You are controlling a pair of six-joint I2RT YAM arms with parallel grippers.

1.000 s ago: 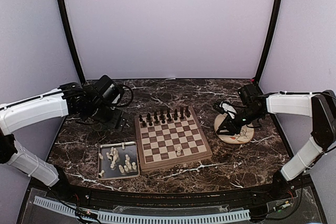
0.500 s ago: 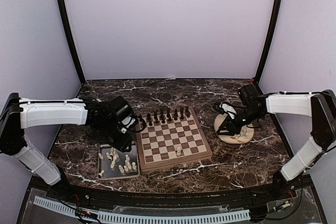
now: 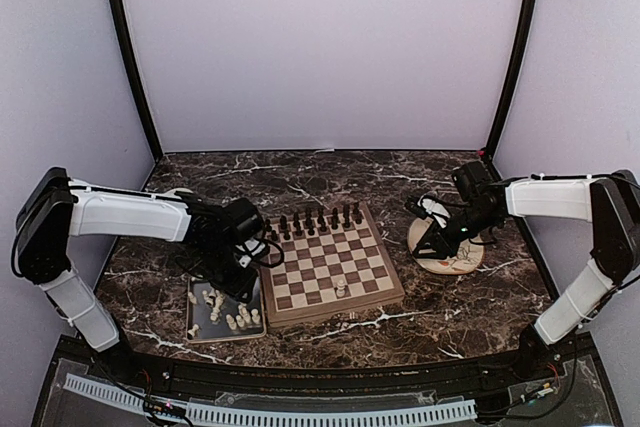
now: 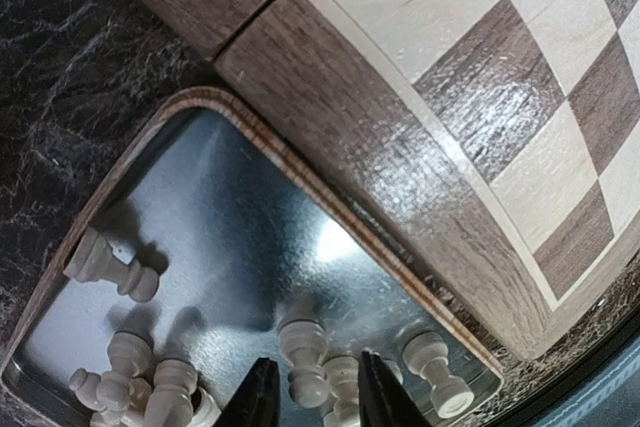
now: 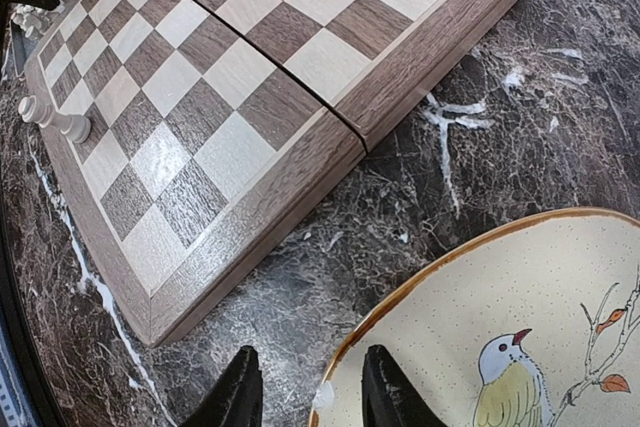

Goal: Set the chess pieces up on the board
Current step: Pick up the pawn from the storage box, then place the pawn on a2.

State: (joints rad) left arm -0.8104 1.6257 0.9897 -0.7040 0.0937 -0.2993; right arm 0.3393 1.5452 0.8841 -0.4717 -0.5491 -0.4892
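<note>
The board [image 3: 335, 309] lies mid-table with a row of dark brown chess pieces [image 3: 310, 222] along its far side and one white piece [image 3: 340, 289] near the front. More white pieces [image 3: 215, 307] lie in a grey metal tray [image 3: 228, 338] left of the board. My left gripper [image 3: 236, 282] is lowered into the tray. In the left wrist view its narrowly open fingers [image 4: 315, 397] straddle two lying white pieces [image 4: 305, 362], with a gap beside the left finger. My right gripper [image 5: 312, 397] hangs open over the plate's rim, holding nothing.
A round bird-painted plate [image 3: 458, 262] sits right of the board, under my right gripper [image 3: 428, 245]. Its rim [image 5: 420, 292] lies close to the board's corner [image 5: 160, 322]. The tray wall [image 4: 300, 172] runs right against the board's edge [image 4: 400, 177]. Dark marble table, walls all round.
My left arm swung from the back left across to the tray and came down into it, and its fingers narrowed around white pieces. The right arm has not moved.
</note>
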